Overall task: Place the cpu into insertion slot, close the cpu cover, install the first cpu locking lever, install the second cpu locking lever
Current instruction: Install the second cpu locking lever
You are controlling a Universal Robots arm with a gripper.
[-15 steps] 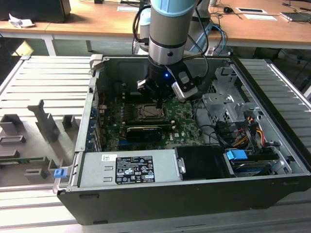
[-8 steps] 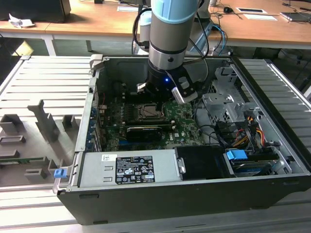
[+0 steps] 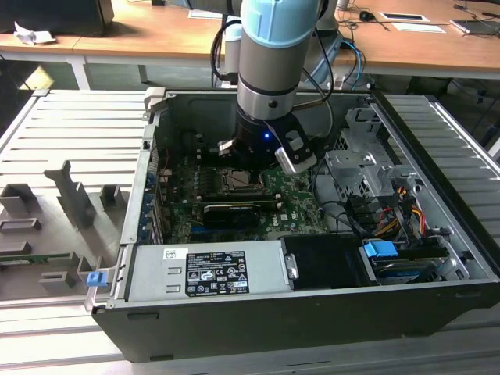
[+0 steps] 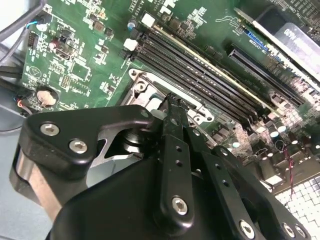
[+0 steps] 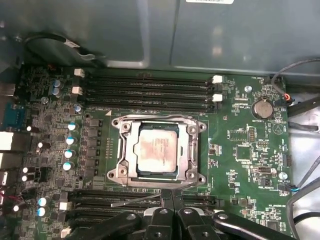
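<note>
We see the square silver-grey metal cpu (image 5: 158, 152) seated in the black insertion slot (image 5: 138, 172), the silver frame cpu cover (image 5: 158, 121) closed around it. Our black gripper (image 5: 170, 206) hovers beside the socket, fingers together, holding nothing. Whether the levers are locked, we cannot tell.

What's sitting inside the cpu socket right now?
In the first wrist view the cpu lies flat in the insertion slot, its silver top showing through the window of the cpu cover, which is down around it. The contacts beneath the chip are hidden. The gripper hovers beside the socket.
</note>
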